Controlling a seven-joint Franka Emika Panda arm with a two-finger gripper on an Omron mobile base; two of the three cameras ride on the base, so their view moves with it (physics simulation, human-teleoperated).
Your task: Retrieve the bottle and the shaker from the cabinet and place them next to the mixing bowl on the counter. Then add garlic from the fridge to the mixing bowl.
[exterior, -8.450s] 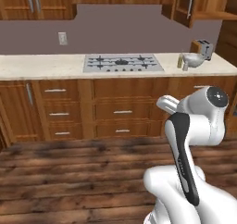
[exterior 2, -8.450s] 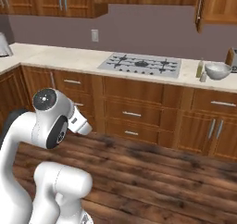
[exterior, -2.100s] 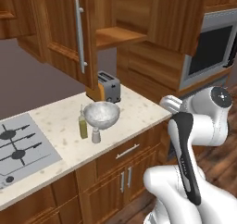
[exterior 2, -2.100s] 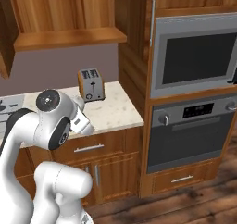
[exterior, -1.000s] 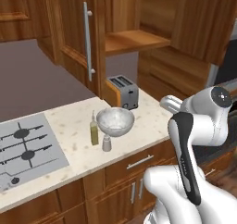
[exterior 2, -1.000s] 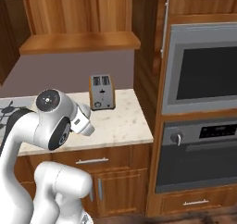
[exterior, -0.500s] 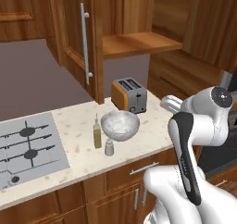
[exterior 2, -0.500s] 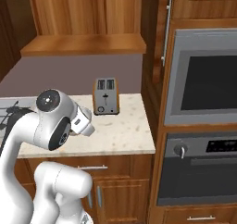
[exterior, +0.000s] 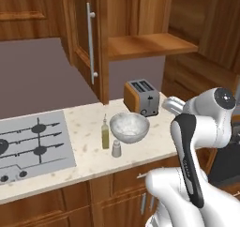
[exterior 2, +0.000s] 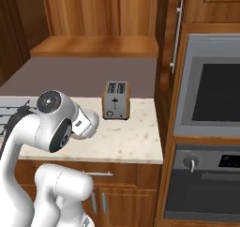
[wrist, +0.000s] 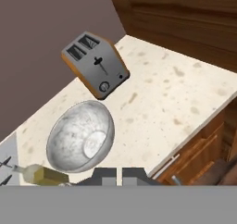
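Beige speckled stone surface point(exterior: 89, 146), left base view: the round, deep, mottled silvery grey-white mixing bowl point(exterior: 129, 127) sits near its middle. Just beside the bowl, on the hob side, stands the tall slim clear bottle of yellow-green oil point(exterior: 105, 133); the small squat pale grey shaker point(exterior: 116, 148) stands in front of the bottle, near the bowl's rim. The orange-sided toaster with a grey slotted top point(exterior: 142, 97) is behind the bowl, close to it. The inset grey gas hob point(exterior: 33, 144) lies well apart from the bowl.

Above, the reddish-brown wooden wall cabinet point(exterior: 140, 15) stands open (door with long vertical silver bar handle point(exterior: 91, 45) swung out); its plank shelf point(exterior: 150, 44) is bare.

Hand view: the dark two-finger pincer point(wrist: 118, 176) hangs short of the bowl point(wrist: 81, 136), tips close together at the frame's bottom; cannot tell whether clenched or released. Nothing visibly between them.
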